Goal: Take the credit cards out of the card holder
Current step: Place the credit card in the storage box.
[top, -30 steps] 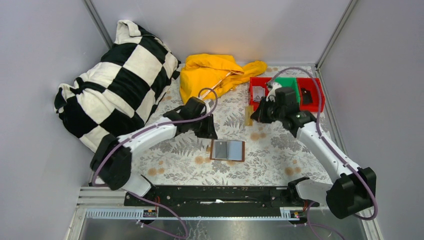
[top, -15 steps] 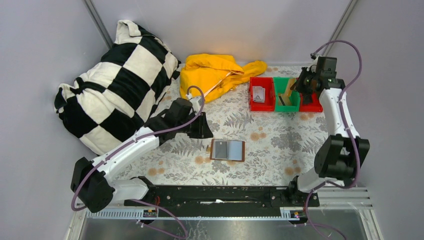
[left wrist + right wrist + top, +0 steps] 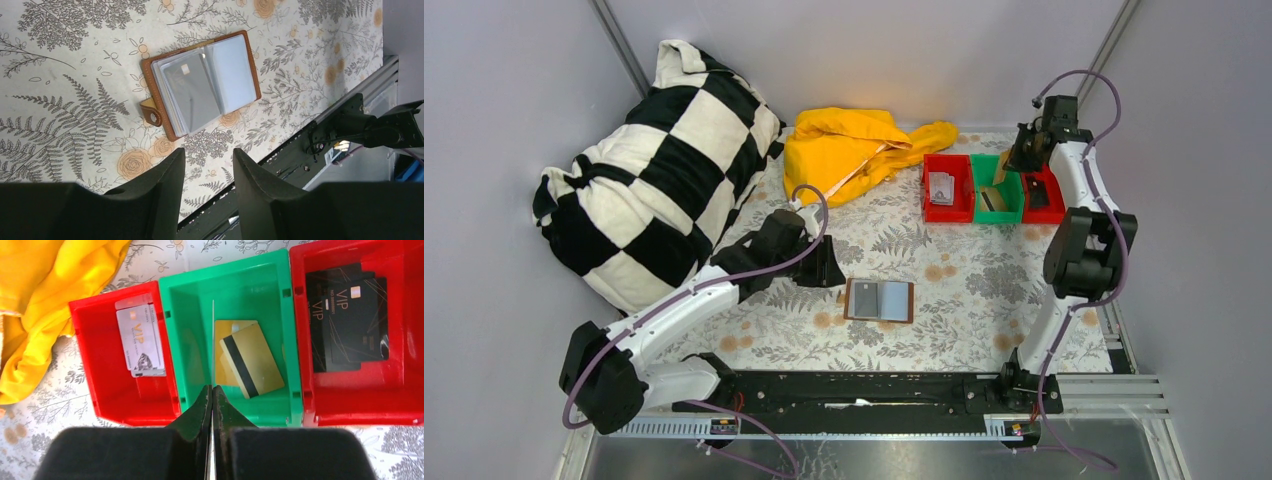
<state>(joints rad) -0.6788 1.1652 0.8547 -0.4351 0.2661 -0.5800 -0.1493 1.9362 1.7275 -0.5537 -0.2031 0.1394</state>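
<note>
The brown leather-look bifold card holder (image 3: pixel 200 92) lies open on the floral bench, with a grey credit card (image 3: pixel 190 95) showing in its clear pocket. Just beside it hovers the left hand (image 3: pixel 207 152), part open and empty. Well beyond the holder, the right hand (image 3: pixel 212 389) is pinched tight on a thin gold card (image 3: pixel 1001 176) over the green plastic bin (image 3: pixel 190 350). Dropping that card looks like the current step. Next, the grey card needs drawing out.

Floral-cloth table (image 3: pixel 964 290) — open card holder (image 3: pixel 879 300), row of three bins (image 3: pixel 999 218), yellow garment (image 3: pixel 849 150), checkered pillow (image 3: pixel 654 170).
</note>
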